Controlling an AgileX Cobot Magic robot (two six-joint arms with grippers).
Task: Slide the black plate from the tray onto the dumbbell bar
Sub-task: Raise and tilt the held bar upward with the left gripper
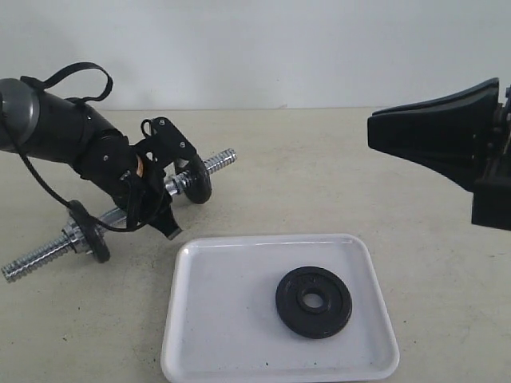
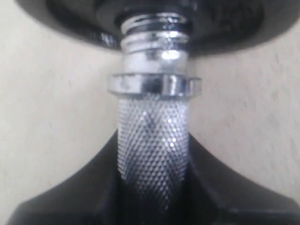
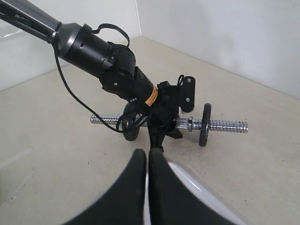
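black plate flat in the white tray; chrome dumbbell bar aslant beyond its left corner

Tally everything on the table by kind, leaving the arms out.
White tray: 1
Dumbbell bar: 1
Black plates: 3, one loose in the tray, two mounted on the bar
Total: 5

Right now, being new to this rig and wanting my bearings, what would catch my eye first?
The left fingers grip the dumbbell bar at its knurled middle, on the left. One black plate lies flat in the white tray at front centre, while the shut right fingers hover at right.
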